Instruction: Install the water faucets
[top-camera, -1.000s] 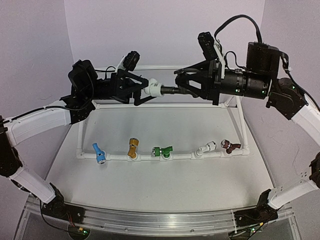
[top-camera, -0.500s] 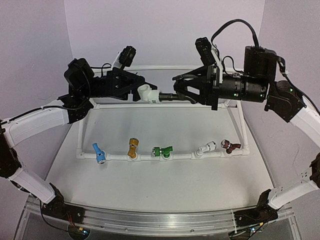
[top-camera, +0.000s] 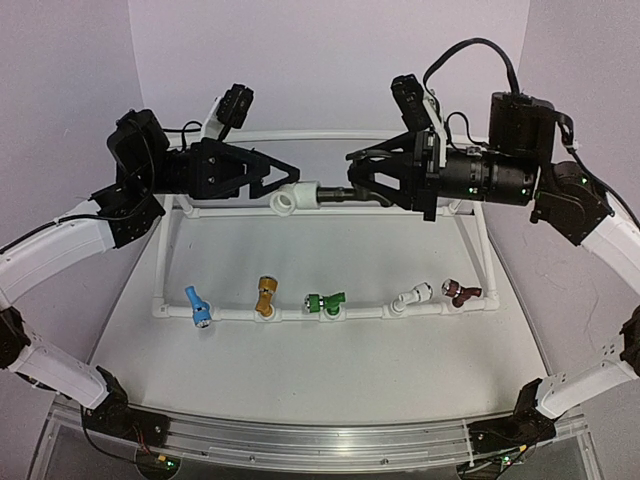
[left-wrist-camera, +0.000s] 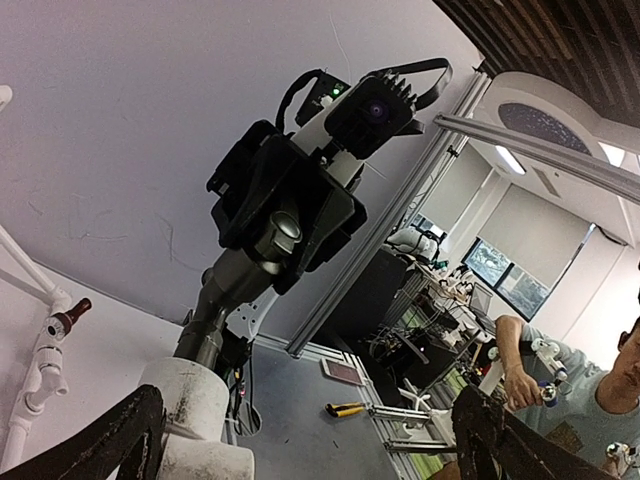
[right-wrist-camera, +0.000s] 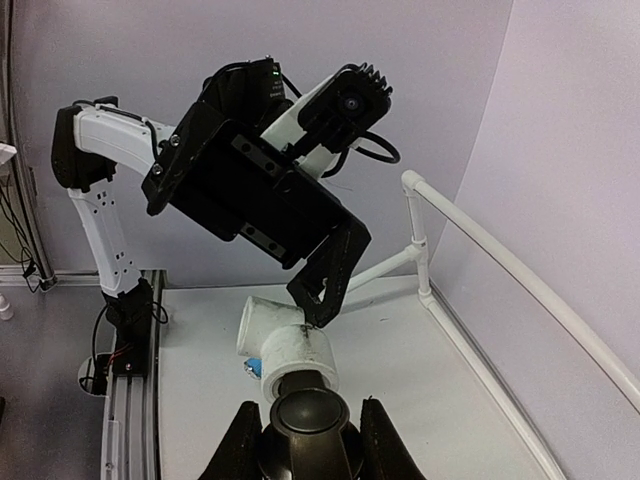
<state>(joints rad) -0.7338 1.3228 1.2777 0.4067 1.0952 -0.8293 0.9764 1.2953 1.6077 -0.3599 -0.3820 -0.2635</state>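
Right gripper clamps the grey faucet midair; left gripper gapes wide beside its white fitting, seemingly clear

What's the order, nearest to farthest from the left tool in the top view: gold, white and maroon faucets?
1. Gold faucet, left of the row's middle, closest to the left tool.
2. White faucet, further right.
3. Maroon faucet, at the right end.

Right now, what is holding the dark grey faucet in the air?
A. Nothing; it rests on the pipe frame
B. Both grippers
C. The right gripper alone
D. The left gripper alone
C: the right gripper is shut on the dark grey faucet, while the left gripper stands wide open.
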